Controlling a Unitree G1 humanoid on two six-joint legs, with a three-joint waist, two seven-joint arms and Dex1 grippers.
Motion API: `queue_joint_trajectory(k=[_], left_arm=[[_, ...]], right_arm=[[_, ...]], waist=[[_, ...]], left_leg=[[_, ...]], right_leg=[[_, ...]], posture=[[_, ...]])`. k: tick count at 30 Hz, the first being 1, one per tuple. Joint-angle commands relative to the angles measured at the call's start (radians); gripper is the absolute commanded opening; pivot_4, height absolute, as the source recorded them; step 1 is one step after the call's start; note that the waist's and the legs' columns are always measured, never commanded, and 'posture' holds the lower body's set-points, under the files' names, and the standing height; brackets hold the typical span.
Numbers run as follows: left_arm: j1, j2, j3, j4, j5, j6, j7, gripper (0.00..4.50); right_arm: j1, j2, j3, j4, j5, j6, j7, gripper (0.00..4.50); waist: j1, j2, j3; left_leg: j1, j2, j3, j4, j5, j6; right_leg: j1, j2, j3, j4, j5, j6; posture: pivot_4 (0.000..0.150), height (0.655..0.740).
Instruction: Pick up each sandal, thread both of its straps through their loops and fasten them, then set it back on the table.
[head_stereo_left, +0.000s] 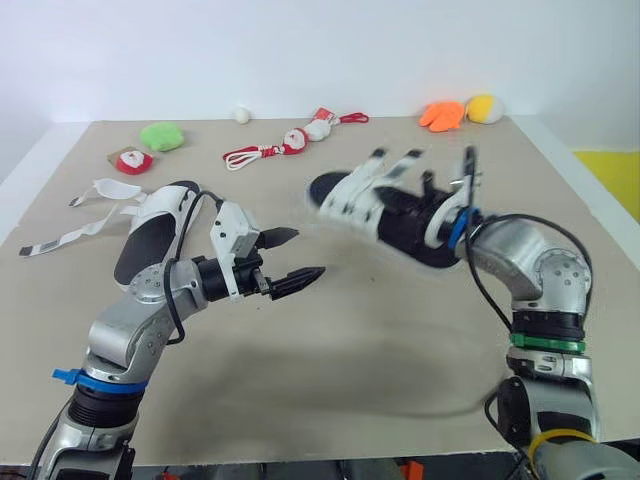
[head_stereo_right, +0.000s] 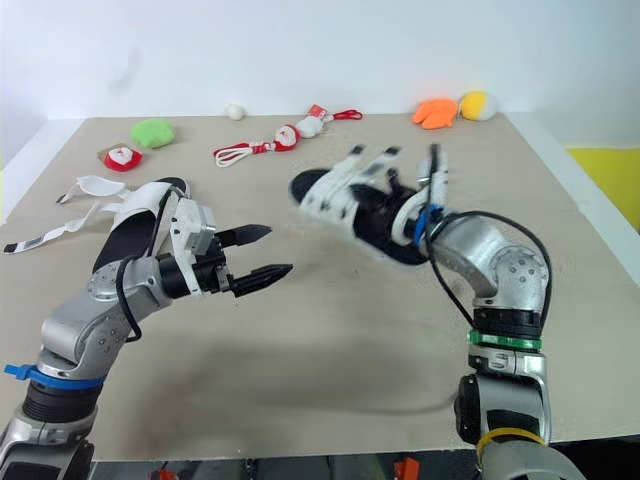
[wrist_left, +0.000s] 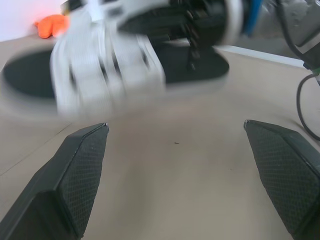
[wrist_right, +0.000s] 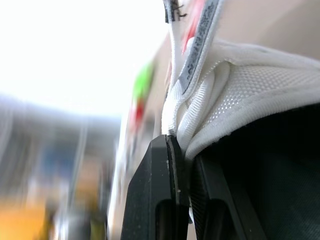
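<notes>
Two sandals, both black-soled with white mesh straps. The lifted sandal (head_stereo_left: 385, 205) hangs blurred above the table (head_stereo_left: 350, 350), its white webbing at mid-sole clamped in the right gripper (head_stereo_left: 455, 215). Its toe end points leftward from that grip, with the straps loose and splayed. The second sandal (head_stereo_left: 150, 235) lies at the table's left, lengthwise near-to-far, a strap trailing leftward. The left gripper (head_stereo_left: 308, 252) hovers with fingers spread, holding nothing.

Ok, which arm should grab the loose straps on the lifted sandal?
Left. The left gripper is open, empty and pointed at the sandal; the right gripper is shut on its white webbing.
</notes>
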Motion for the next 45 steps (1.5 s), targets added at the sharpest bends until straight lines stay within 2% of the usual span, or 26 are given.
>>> queue_joint_trajectory(k=[1,5,10,11,13,16,21,22,25,28,32,35,38,41,44,45], left_arm=[[-0.029,-0.01,-0.011,0.005,0.004,-0.032,-0.024,4.5],[-0.03,-0.014,-0.013,0.016,0.012,-0.039,-0.029,4.5],[-0.022,-0.013,-0.016,0.006,0.013,-0.037,-0.029,4.5],[-0.017,-0.012,-0.015,0.001,0.013,-0.034,-0.026,4.5],[-0.008,-0.01,-0.013,-0.008,0.012,-0.029,-0.021,4.5],[0.003,-0.009,-0.011,-0.021,0.012,-0.026,-0.011,4.5],[0.013,-0.005,-0.008,-0.033,0.01,-0.023,-0.002,4.5],[0.015,-0.003,-0.007,-0.033,0.01,-0.023,0.0,4.5],[0.022,0.004,-0.002,-0.033,0.011,-0.026,0.001,4.5],[0.024,0.006,0.001,-0.033,0.008,-0.025,0.002,4.5],[0.025,-0.001,-0.008,-0.025,0.016,-0.034,0.003,4.5],[0.021,0.008,-0.007,-0.016,0.033,-0.046,0.001,4.5],[0.019,0.019,0.008,-0.003,0.069,-0.077,0.011,4.5],[0.009,0.031,0.045,0.024,0.143,-0.15,0.07,4.5],[0.004,0.088,0.086,0.066,0.281,-0.236,0.162,4.5],[0.004,0.131,0.092,0.094,0.379,-0.28,0.218,4.5]], right_arm=[[-0.029,-0.01,-0.134,-0.033,-0.134,-0.195,-0.012,0.02],[-0.008,0.002,-0.202,0.025,-0.267,-0.298,-0.036,0.02],[0.013,0.021,-0.226,0.095,-0.385,-0.308,-0.089,0.02],[0.02,0.009,-0.218,0.11,-0.428,-0.307,-0.098,0.02],[0.021,0.003,-0.221,0.121,-0.471,-0.303,-0.1,0.02],[0.017,0.003,-0.238,0.108,-0.494,-0.281,-0.095,1.28],[0.051,-0.018,-0.262,0.038,-0.474,-0.178,-0.123,3.77],[0.06,-0.027,-0.271,0.014,-0.448,-0.143,-0.136,4.4],[0.095,-0.066,-0.293,-0.064,-0.322,0.0,-0.199,4.46],[0.127,-0.101,-0.309,-0.123,-0.242,0.061,-0.251,4.46],[0.141,-0.135,-0.297,-0.162,-0.123,0.129,-0.23,4.46],[0.116,-0.14,-0.272,-0.19,-0.01,0.163,-0.159,4.46],[0.1,-0.18,-0.233,-0.256,0.04,0.209,0.007,4.46],[0.1,-0.27,-0.14,-0.348,-0.078,0.257,0.292,4.46],[0.107,-0.403,0.043,-0.462,-0.372,0.182,0.677,4.46],[0.108,-0.46,0.146,-0.495,-0.52,0.108,0.82,4.46]], waist=[[0.003,0.0,0.0],[-0.003,0.001,0.0],[-0.005,0.002,0.001],[-0.007,0.008,0.004],[-0.007,0.009,0.003],[-0.005,0.009,0.003],[-0.005,0.009,0.003],[-0.005,0.009,0.003],[-0.004,0.009,0.003],[-0.004,0.009,0.003],[-0.006,0.009,0.003],[-0.007,0.009,0.004],[-0.007,0.01,0.004],[-0.004,0.011,0.005],[-0.004,0.011,0.005],[-0.004,0.011,0.005]], left_leg=[[0.0,0.0,0.0,0.0,0.0,0.0],[0.0,0.0,0.0,-0.002,0.0,0.0],[0.002,0.0,0.001,-0.004,0.0,0.0],[0.003,0.0,0.001,-0.004,0.0,0.0],[0.003,0.0,0.002,-0.004,0.001,0.001],[0.003,0.0,0.002,-0.003,0.002,0.002],[0.003,-0.001,0.002,-0.002,0.002,0.002],[0.003,-0.001,0.002,-0.002,0.002,0.002],[0.003,-0.001,0.002,-0.002,0.002,0.002],[0.003,-0.001,0.002,-0.002,0.002,0.002],[0.003,-0.001,0.002,-0.001,0.002,0.002],[0.003,0.0,0.003,-0.001,0.003,0.003],[0.003,0.0,0.003,-0.001,0.004,0.004],[0.003,0.0,0.003,-0.001,0.004,0.005],[0.003,0.0,0.003,-0.001,0.004,0.005],[0.003,0.0,0.003,-0.001,0.004,0.005]], right_leg=[[0.0,0.0,0.0,0.0,0.0,0.0],[-0.001,-0.001,0.0,0.0,0.0,0.0],[-0.001,0.0,0.001,0.002,0.0,-0.001],[-0.001,0.0,0.001,0.002,0.0,-0.001],[-0.001,0.0,0.003,0.002,0.001,-0.003],[0.0,0.0,0.002,0.002,0.002,-0.003],[0.0,0.0,0.003,0.002,0.002,-0.004],[0.0,0.0,0.002,0.002,0.002,-0.004],[0.0,0.0,0.002,0.002,0.002,-0.004],[0.0,0.0,0.002,0.002,0.002,-0.004],[0.0,0.0,0.003,0.002,0.002,-0.004],[0.0,0.0,0.003,0.002,0.001,-0.002],[0.0,0.001,0.003,0.002,0.001,0.001],[0.0,0.001,0.003,0.002,0.001,0.001],[0.0,0.001,0.003,0.001,0.0,0.002],[0.0,0.001,0.003,0.001,0.0,0.003]], posture=[[0.15,0.74],[0.15,0.74],[0.15,0.74],[0.15,0.74],[0.15,0.74],[0.15,0.74],[0.15,0.74],[0.15,0.74],[0.15,0.74],[0.15,0.74],[0.15,0.74],[0.15,0.74],[0.15,0.74],[0.15,0.74],[0.15,0.74],[0.15,0.74]])
